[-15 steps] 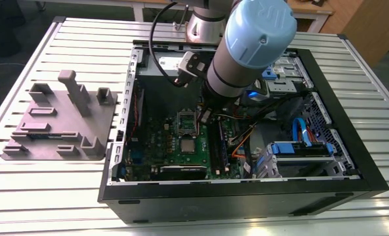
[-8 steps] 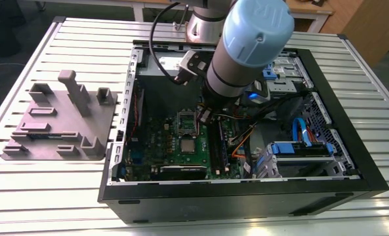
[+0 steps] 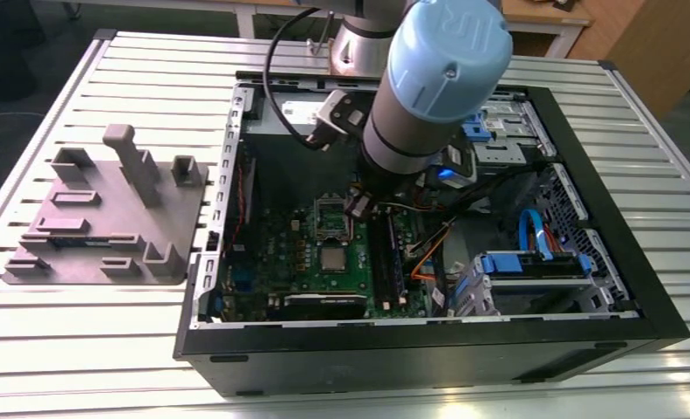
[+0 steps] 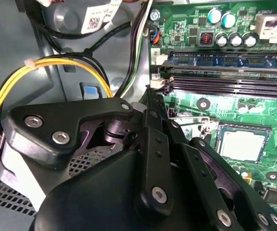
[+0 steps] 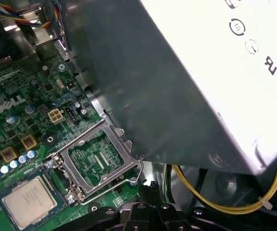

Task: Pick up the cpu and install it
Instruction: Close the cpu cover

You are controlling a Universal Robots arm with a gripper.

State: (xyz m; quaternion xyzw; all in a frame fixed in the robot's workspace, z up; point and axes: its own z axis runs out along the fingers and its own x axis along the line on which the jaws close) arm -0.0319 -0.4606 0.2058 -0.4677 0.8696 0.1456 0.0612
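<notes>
CPU [image 3: 335, 258] sits flat in its motherboard [image 3: 304, 262] socket with the retention frame [image 5: 99, 159] swung open; the hand [image 3: 360, 206] hovers just beside it, grip state unclear.

- cpu [image 3: 334, 258] [image 4: 242, 145] [image 5: 28, 202]: small flat square chip, silvery-grey metal top with faint print.
- Pose: lies flat, top face up, edges square to its socket.
- State: seated in the socket on the green board; socket frame swung open beside it, not clamped over it.
- Place relative to gripper [image 3: 358, 208]: below the fingertips and off to one side, near but apart; not held, not touched.
- Exterior view: sits toward the case's near edge from the gripper.
</notes>
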